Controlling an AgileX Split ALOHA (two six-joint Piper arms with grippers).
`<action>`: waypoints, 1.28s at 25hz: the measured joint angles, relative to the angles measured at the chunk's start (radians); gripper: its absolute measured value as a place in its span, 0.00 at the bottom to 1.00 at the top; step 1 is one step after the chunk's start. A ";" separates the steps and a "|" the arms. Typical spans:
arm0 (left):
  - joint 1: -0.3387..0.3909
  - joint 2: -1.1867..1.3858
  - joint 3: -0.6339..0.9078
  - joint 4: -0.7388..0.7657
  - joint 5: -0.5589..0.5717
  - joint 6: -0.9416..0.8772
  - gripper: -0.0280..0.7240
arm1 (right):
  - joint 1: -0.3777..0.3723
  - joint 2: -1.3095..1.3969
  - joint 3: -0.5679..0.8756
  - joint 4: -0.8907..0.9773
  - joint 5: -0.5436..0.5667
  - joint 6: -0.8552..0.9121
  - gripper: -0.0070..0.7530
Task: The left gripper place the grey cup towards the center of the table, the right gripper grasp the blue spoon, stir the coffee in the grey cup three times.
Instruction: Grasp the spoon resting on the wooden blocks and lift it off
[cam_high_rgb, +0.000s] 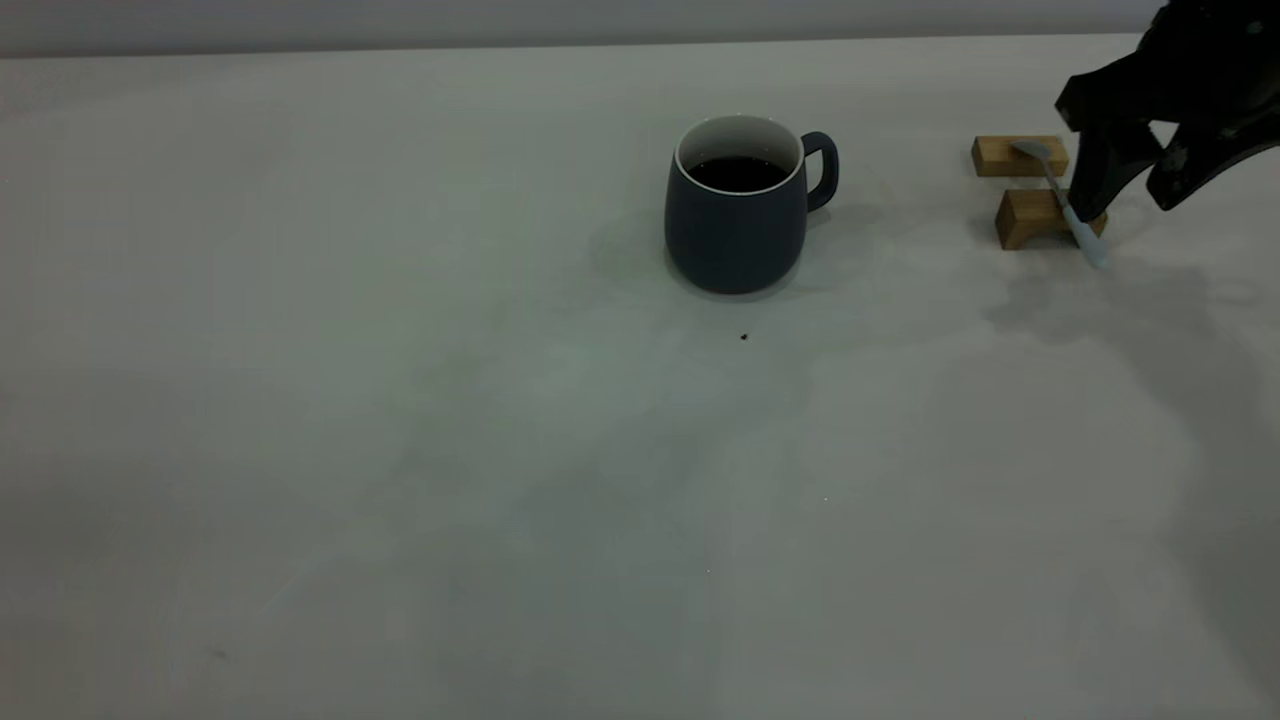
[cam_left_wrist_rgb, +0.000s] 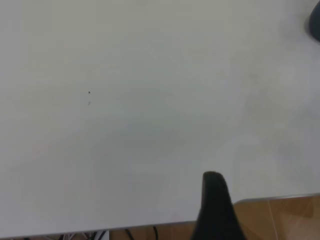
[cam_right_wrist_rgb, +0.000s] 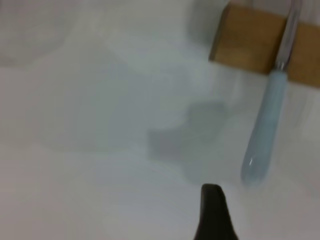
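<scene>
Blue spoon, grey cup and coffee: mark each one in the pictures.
blue spoon (cam_right_wrist_rgb: 263, 131), right wrist view, on the pale blue handle.
grey cup (cam_high_rgb: 735, 235), exterior view, on the dark outer wall below the rim.
coffee (cam_high_rgb: 737, 174), exterior view, on the dark liquid surface inside the cup.

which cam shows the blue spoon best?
Exterior view: the whole blue spoon lies across two wooden blocks. Right wrist view shows only its handle and neck on one block. Left wrist view shows none of it.
</scene>
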 joint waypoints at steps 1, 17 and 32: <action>0.000 0.000 0.000 0.000 0.000 0.000 0.82 | 0.000 0.014 -0.016 -0.011 0.001 0.003 0.76; 0.000 0.000 0.000 0.000 0.000 0.000 0.82 | 0.000 0.077 -0.075 -0.003 -0.036 0.010 0.76; 0.000 0.000 0.000 0.000 0.000 0.000 0.82 | 0.000 0.174 -0.113 -0.007 -0.069 -0.004 0.76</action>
